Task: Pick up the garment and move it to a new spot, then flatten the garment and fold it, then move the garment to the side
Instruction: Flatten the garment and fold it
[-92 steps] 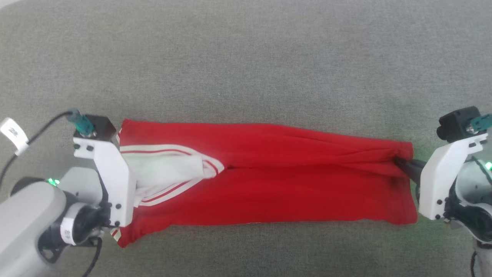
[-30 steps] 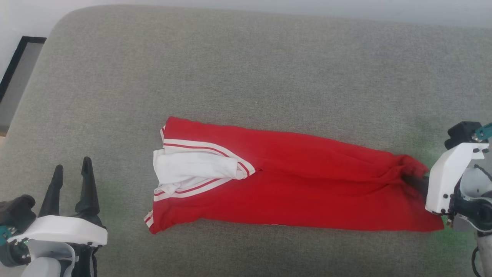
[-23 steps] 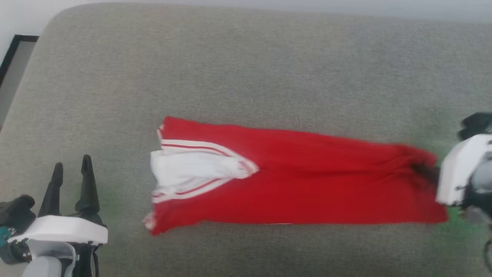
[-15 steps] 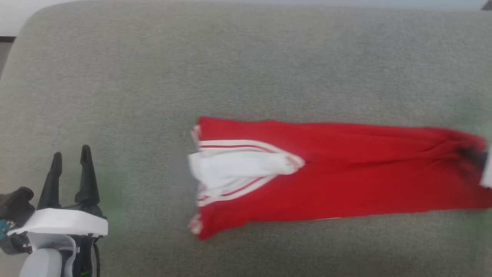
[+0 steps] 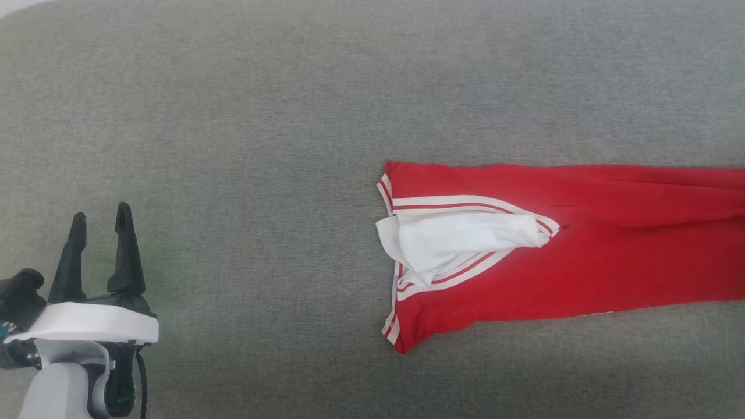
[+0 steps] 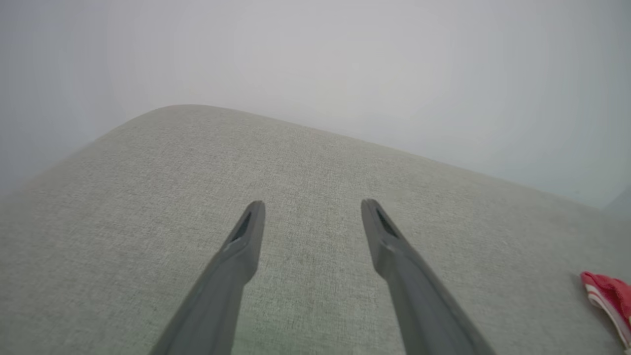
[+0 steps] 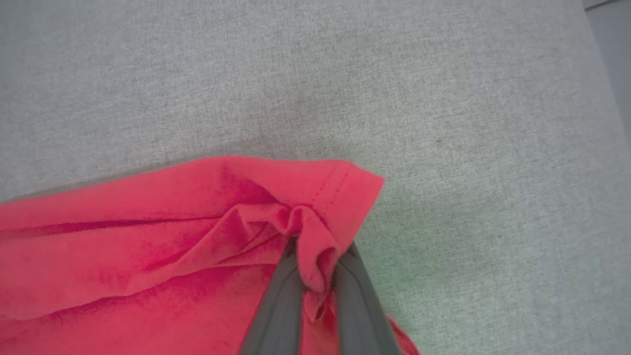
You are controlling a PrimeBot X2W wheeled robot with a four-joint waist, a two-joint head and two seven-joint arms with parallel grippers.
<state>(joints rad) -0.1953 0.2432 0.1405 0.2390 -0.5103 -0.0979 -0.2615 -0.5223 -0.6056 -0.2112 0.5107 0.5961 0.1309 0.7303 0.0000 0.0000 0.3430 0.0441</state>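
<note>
Nearest the camera, at the lower left of the head view, the left gripper [image 5: 100,212] sits over a wide grey woven cushion [image 5: 233,116]. Its two long dark fingers point up the picture and stand well apart, with nothing between them. The left wrist view shows the same spread fingers above bare grey fabric. A small red corner of the garment [image 6: 606,293], edged in white, lies at that view's right border, well clear of the fingers. Farther in, across the right half of the head view, the garment [image 5: 611,262] lies flat on the cushion as a long red band, folded lengthwise and running off the right edge of the picture. At its left end a white short sleeve [image 5: 460,241] is folded across the red cloth. Red-and-white striped trim [image 5: 454,202] frames the sleeve, narrowing to a point toward the right. The right wrist view looks down on the garment's other end. There the right gripper [image 7: 319,246] has its fingers pressed together on a bunched fold of red cloth, just beside the stitched hem [image 7: 340,185] at a corner. Creases spread from the pinch across the fabric. Beyond that corner the grey cushion continues bare. Farthest off, in the left wrist view, the cushion's rounded back edge meets a plain pale wall [image 6: 315,59].
</note>
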